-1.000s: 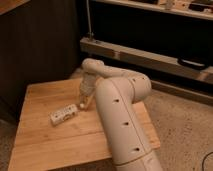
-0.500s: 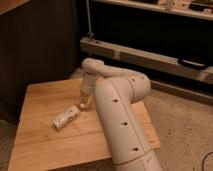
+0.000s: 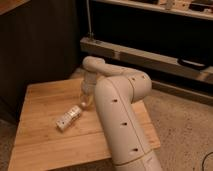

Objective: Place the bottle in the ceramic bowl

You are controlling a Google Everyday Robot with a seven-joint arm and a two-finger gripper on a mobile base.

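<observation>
The bottle, small and white, lies slanted on the wooden table, left of centre, its upper end pointing up and right. My gripper reaches down from the thick white arm and is shut at that upper end of the bottle, just above the tabletop. The ceramic bowl is hidden from view. The arm covers the right part of the table.
A dark cabinet wall stands behind the table on the left. A metal shelf rail runs across the back right, with a black cable on it. Speckled floor lies to the right of the table.
The gripper has closed at the bottle's upper end. The bottle has turned from nearly level to a steeper slant and shifted slightly right.
</observation>
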